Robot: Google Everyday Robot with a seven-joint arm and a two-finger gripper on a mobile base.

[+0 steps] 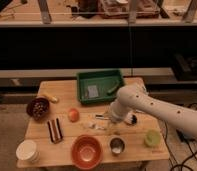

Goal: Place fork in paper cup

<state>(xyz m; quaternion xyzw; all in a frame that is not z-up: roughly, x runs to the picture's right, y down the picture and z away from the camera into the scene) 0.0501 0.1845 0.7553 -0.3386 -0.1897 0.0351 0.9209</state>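
**Fork lies on the table, well away from the paper cup**

From the one camera view, a pale wooden table [64, 102] stands before dark shelving. The white, smooth-shelled arm reaches in from the right and bends down over the middle of the tabletop. Its gripper [115, 124] hangs some way above the wood, between the green tray [100, 76] and the steel cup [116, 146]. The jaws stand wide apart, and I see nothing between them.

The fork [97, 126], thin and shiny, lies flat just left of the gripper, and whether the two touch I cannot tell. Beside it, slightly farther back, lies a white-handled utensil [101, 117], its dark round head poking out on the arm's far side.

The paper cup [28, 150], short, wide and white, stands upright at the front left corner, well apart from the fork. Between them are a glossy round orange bowl [87, 151] and a flat, dark, striped packet [55, 130]. A dark bowl [38, 108] filled with small brown pieces stands at the left edge, and a round orange fruit [73, 115] lies near the middle. A light green cup [152, 138] stands at the right front.
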